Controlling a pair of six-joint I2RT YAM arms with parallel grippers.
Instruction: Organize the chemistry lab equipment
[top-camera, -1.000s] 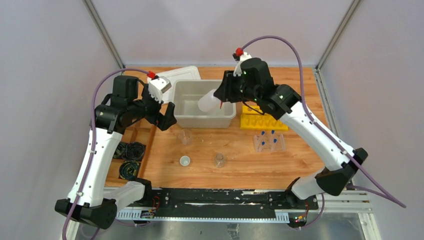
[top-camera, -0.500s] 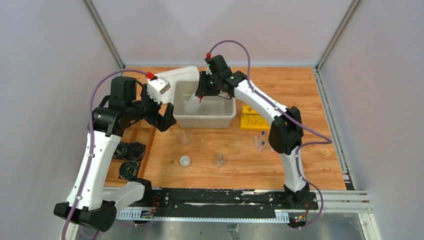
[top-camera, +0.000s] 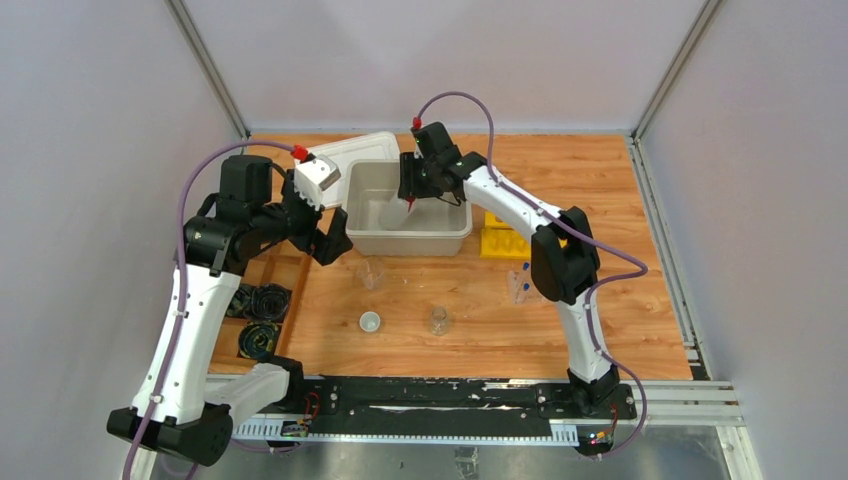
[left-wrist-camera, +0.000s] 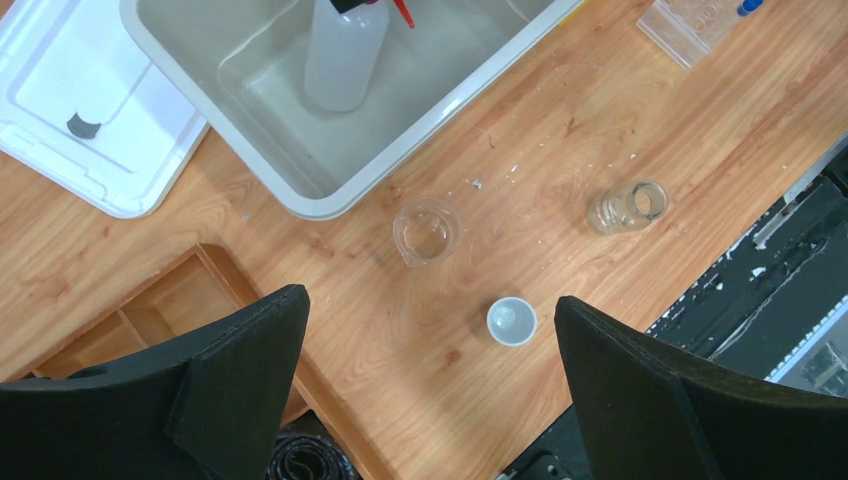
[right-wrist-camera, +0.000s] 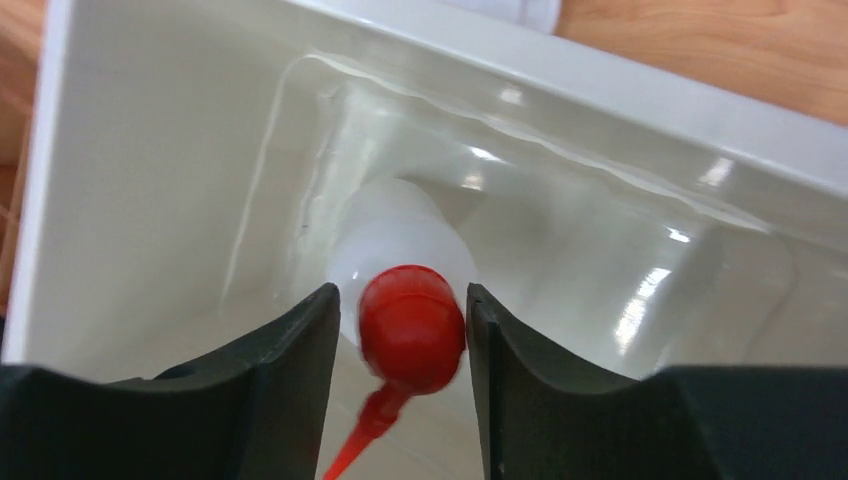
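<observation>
The right gripper (right-wrist-camera: 400, 335) is opening around the red cap of a white squeeze bottle (left-wrist-camera: 343, 60) inside a white tub (top-camera: 410, 241) near the middle of the table's far edge. The left gripper (left-wrist-camera: 428, 308) hangs wide open beside the tub's near left corner. A beaker (left-wrist-camera: 427, 231), a flask (left-wrist-camera: 628, 205) and a small white cup (left-wrist-camera: 511, 321) stand mid-table.

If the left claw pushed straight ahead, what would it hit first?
Likely the wooden table, close to the glass beaker and the small white cup; depth is hard to judge.
</observation>
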